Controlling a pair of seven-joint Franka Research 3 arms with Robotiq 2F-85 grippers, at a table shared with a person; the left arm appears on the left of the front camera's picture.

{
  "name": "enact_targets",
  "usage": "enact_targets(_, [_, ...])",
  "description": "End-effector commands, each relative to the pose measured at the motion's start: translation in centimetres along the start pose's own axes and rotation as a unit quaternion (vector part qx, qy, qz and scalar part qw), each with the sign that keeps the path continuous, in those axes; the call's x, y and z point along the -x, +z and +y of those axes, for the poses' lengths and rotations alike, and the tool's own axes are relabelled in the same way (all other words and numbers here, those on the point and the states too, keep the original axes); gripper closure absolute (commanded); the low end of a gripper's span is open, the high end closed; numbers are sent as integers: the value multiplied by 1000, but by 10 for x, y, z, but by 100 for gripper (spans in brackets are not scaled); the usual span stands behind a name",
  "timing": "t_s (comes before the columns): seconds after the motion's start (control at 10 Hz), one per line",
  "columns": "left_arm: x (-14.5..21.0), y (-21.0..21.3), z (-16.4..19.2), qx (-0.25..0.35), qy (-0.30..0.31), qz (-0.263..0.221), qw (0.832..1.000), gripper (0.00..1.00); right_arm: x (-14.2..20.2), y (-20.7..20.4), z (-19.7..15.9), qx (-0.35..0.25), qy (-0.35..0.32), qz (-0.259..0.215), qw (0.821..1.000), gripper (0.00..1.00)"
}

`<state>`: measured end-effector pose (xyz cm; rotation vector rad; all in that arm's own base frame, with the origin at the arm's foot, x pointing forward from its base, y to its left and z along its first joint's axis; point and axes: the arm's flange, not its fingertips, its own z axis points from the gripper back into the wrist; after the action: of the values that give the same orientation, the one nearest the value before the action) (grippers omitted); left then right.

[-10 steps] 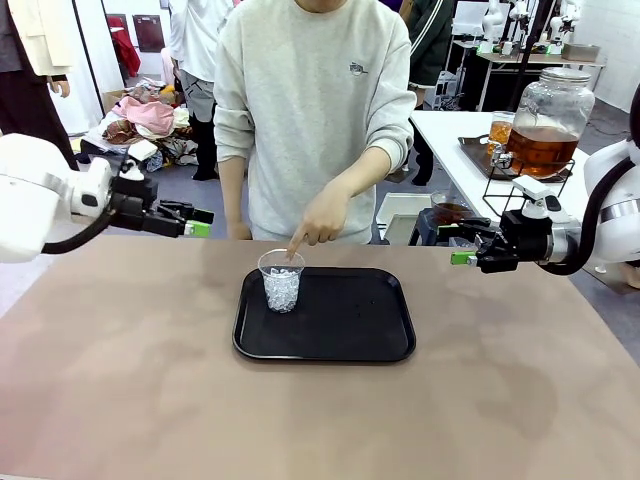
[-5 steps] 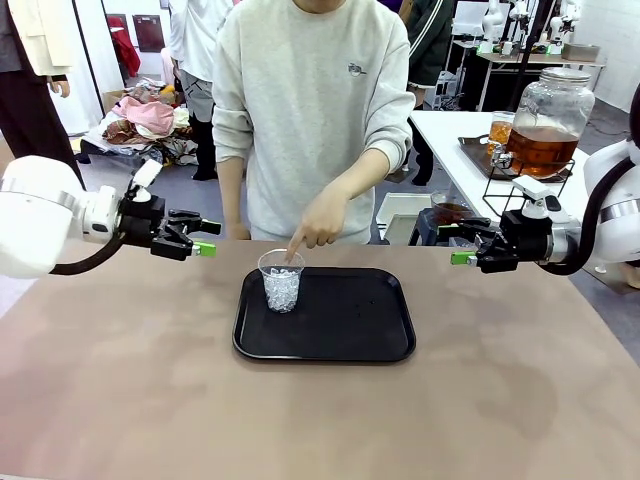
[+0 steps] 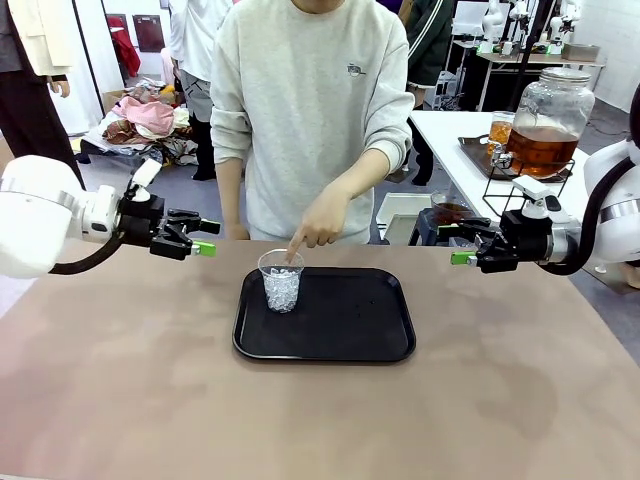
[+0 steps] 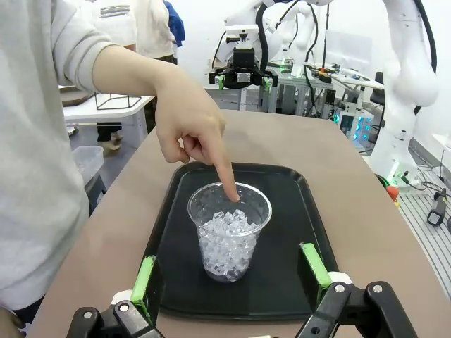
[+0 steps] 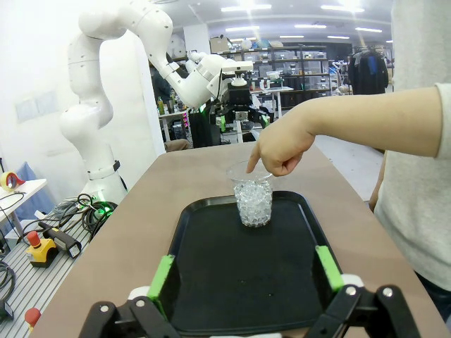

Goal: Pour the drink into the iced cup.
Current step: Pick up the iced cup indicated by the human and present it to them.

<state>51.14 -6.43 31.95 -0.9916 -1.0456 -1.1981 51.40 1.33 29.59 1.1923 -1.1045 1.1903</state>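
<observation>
Front view: the iced cup [image 3: 281, 284], a clear plastic tumbler packed with ice, stands upright at the far-left part of a black tray [image 3: 350, 325]. The tray lies at the middle of the table [image 3: 140, 390], whose top is a matte brownish-tan with faint mottling. A person in a pale grey sweatshirt stands at the far edge, and the person's hand [image 3: 318, 222] points an index finger down at the cup's mouth; in the left wrist view the fingertip dips just inside the rim.

The drink [image 3: 540, 148], an amber liquid, sits in a large lidded glass jar [image 3: 552, 95] on a wire stand, on a white side table [image 3: 450, 130] beyond the right arm, well apart from the cup.

The left gripper [image 3: 207, 238] hangs above the table's far-left part, fingers spread and grasping nothing, aimed toward the cup. The right gripper [image 3: 455, 245] hangs over the far-right part, likewise spread wide and bare, facing the tray.

Behind, the room is a busy workshop: a heap of clothes [image 3: 140, 120] on the floor at the left, and other people standing.
</observation>
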Motion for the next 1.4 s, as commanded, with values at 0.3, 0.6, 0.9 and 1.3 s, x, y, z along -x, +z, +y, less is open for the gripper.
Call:
enact_targets(0.3, [23,-19,10,-14,-69,-13,997,0,-3,0,-1,-1,0,1,1000,0])
enact_targets(0.6, [43,-34,20,-23,-76,-30,996,0,-3,0,-1,-1,0,1,1000,0])
enact_targets(0.9, [59,-48,26,-26,-78,-24,996,0,-3,0,-1,-1,0,1,1000,0])
enact_targets(1.3, [64,-48,25,-11,-63,-19,998,0,-3,0,-1,-1,0,1,1000,0])
